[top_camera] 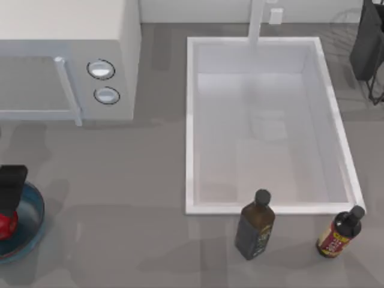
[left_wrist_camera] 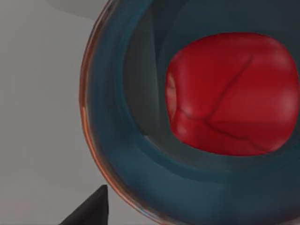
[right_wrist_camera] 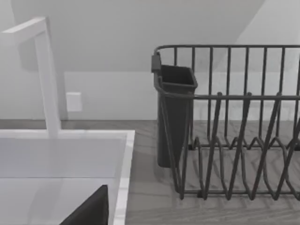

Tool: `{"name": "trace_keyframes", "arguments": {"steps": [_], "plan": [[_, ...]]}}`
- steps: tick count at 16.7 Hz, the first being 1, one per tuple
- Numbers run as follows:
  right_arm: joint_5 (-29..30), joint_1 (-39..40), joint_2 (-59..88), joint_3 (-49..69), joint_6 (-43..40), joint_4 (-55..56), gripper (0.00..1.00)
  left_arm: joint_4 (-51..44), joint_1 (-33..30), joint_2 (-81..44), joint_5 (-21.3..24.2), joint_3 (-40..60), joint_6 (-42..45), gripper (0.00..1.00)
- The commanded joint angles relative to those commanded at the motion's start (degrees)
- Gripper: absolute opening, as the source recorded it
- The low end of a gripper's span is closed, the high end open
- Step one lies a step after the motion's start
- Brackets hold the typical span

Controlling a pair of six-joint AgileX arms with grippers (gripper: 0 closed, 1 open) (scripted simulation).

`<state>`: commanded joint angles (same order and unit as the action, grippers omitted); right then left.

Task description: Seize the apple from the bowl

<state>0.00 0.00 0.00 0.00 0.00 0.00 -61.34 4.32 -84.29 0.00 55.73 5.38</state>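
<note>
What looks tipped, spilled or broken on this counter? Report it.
Nothing stands out. The apple sits whole inside the bowl at the table's left edge, under the left gripper. Both bottles stand upright in front of the sink, with no spill around them.

The left arm (top_camera: 12, 186) hangs over the bowl (top_camera: 33, 225) at the worktop's left edge, hiding most of the apple (top_camera: 6, 225); bowl and apple are both cut by the frame. The dish rack (top_camera: 369, 42) runs off the far right corner.
</note>
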Motion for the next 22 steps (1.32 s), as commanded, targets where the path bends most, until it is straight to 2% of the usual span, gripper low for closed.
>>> {"name": "trace_keyframes", "arguments": {"steps": [6, 9, 15, 21, 22], "plan": [[0.0, 0.0, 0.0, 0.0, 0.0, 0.0, 1.0, 0.96, -0.25, -0.35, 0.0, -0.76, -0.02, 1.0], [0.0, 0.0, 0.0, 0.0, 0.0, 0.0, 1.0, 6.76, -0.14, -3.02, 0.0, -4.07, 0.08, 1.0], [0.0, 0.0, 0.0, 0.0, 0.0, 0.0, 1.0, 24.05, 0.16, -10.45, 0.0, -12.95, 0.35, 1.0], [0.0, 0.0, 0.0, 0.0, 0.0, 0.0, 1.0, 26.25, 0.22, -11.88, 0.0, -14.47, 0.41, 1.0], [0.0, 0.0, 0.0, 0.0, 0.0, 0.0, 1.0, 26.25, 0.22, -11.88, 0.0, -14.47, 0.41, 0.92]]}}
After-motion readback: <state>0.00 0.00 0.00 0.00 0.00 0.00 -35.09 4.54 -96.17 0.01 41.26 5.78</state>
